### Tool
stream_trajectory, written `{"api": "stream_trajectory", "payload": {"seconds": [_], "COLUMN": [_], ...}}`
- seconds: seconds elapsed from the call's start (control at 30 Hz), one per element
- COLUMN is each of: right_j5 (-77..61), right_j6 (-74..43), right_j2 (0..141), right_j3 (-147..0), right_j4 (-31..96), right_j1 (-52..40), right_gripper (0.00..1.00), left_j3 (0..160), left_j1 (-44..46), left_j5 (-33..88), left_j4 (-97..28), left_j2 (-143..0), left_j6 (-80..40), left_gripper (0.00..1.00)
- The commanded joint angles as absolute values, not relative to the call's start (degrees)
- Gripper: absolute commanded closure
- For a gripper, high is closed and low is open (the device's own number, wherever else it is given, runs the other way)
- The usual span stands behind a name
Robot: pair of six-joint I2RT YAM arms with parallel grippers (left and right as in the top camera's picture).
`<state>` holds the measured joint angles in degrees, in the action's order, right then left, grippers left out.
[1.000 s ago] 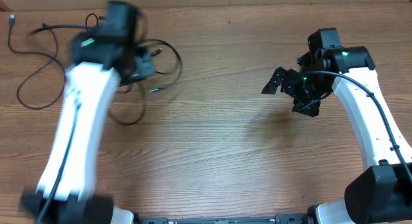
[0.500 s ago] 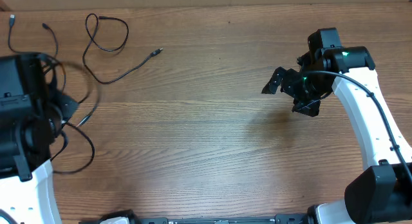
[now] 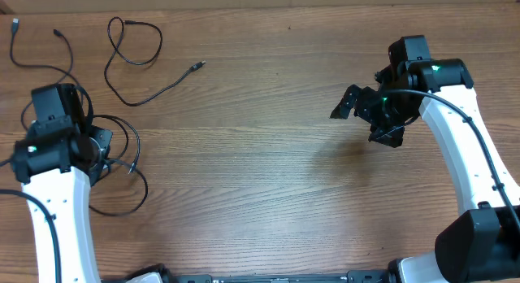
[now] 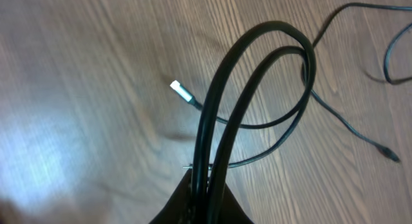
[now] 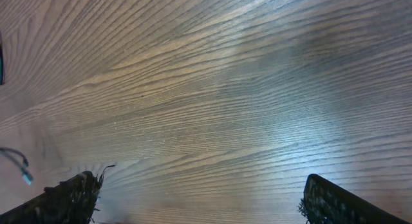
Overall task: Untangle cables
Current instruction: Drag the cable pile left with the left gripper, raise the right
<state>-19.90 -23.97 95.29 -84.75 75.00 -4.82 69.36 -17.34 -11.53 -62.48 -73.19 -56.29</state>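
Pulled away from the far-left spread since a second ago, the doubled cable (image 4: 278, 26) now sits at the near left of the table (image 3: 260, 177). Its slack loops trail beside the left arm, and a silver plug (image 4: 182, 92) lies just past the loop. Two other cables are left behind at the far left: a long cord (image 3: 171, 82) lying in open curves, and a shorter cord (image 3: 57, 31) near the corner.

To separate the strands cleanly, I judge the pull should be slow and away from those cords, so the trailing loops slide open instead of cinching and the plug does not snag.

The left gripper (image 4: 207, 188) is pinched tight on both strands of the fold. The right gripper (image 3: 348, 104) hovers well apart over bare wood, its fingertips (image 5: 71, 195) spread wide and holding nothing.
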Motion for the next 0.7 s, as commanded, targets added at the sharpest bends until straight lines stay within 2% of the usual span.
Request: {"api": "stream_trajectory", "payload": {"seconds": [0.0,0.13,0.23,0.47,0.6,0.63,0.67], "right_j5": [-19.4,-19.4,-19.4,-19.4,-19.4,-19.4,-19.4], "right_j6": [-23.7,-23.7,-23.7,-23.7,-23.7,-23.7,-23.7], "right_j2": [94.3,94.3,94.3,94.3,94.3,94.3,94.3], "right_j3": [-84.8,-84.8,-84.8,-84.8,-84.8,-84.8,-84.8], "right_j4": [74.8,74.8,74.8,74.8,74.8,74.8,74.8], "right_j1": [-4.8,-4.8,-4.8,-4.8,-4.8,-4.8,-4.8], "right_gripper": [0.00,0.00,0.00,0.00,0.00,0.00,0.00], "left_j3": [63.7,58.3,56.4,56.4,56.4,56.4,56.4], "left_j1": [-18.9,-19.5,-19.7,-22.7,-25.8,-26.5,-27.1], "left_j5": [-10.7,-10.9,-11.2,-12.6,-15.7,-16.8,-17.7], "left_j4": [-55.9,-46.7,-42.7,-38.9,-39.4,-39.6,-39.8], "left_j2": [-73.8,-78.0,-82.4,-90.5,-91.4,-91.4,-91.3], "left_j6": [-51.2,-46.6,-46.1,-44.9,-44.7,-44.4,-43.7], "left_gripper": [0.86,0.83,0.91,0.96,0.94,0.91,0.82]}}
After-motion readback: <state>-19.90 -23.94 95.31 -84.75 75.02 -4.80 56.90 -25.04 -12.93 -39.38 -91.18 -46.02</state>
